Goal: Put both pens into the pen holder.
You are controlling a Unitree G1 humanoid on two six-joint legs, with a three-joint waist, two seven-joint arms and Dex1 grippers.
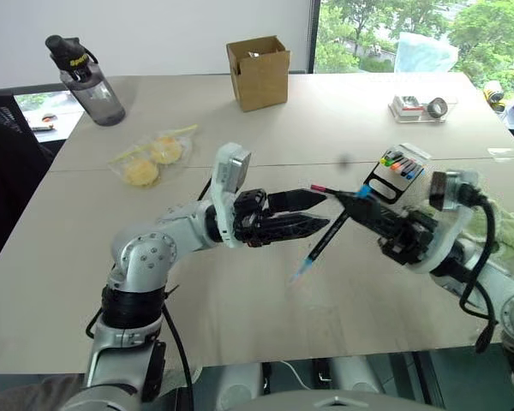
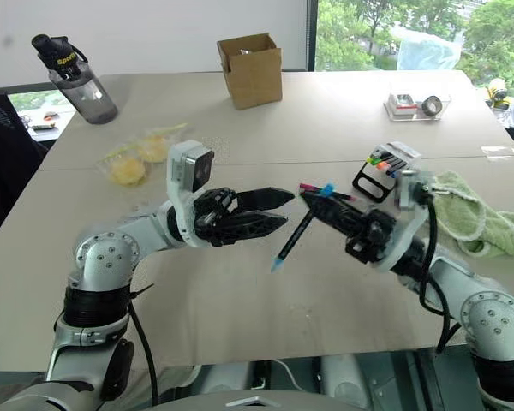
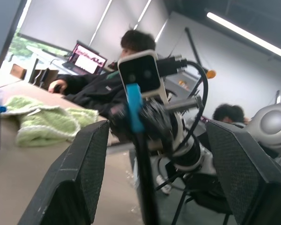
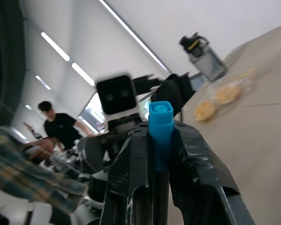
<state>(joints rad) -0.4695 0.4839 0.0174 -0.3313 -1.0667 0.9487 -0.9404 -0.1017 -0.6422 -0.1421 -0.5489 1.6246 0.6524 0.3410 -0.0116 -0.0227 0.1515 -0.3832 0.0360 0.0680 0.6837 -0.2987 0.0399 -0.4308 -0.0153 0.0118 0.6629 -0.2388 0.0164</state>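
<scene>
Left eye view: blue pen (image 1: 324, 243) hangs tilted above the surface, pinched near its cap by the right gripper (image 1: 353, 199), jaws pressed on it. Pink pen (image 1: 319, 189) also lies at those jaws. Left gripper (image 1: 319, 211) is just beside, jaws spread, empty. Holder (image 1: 392, 176) sits near the surface's right edge, beside a green cloth (image 2: 467, 218).
</scene>
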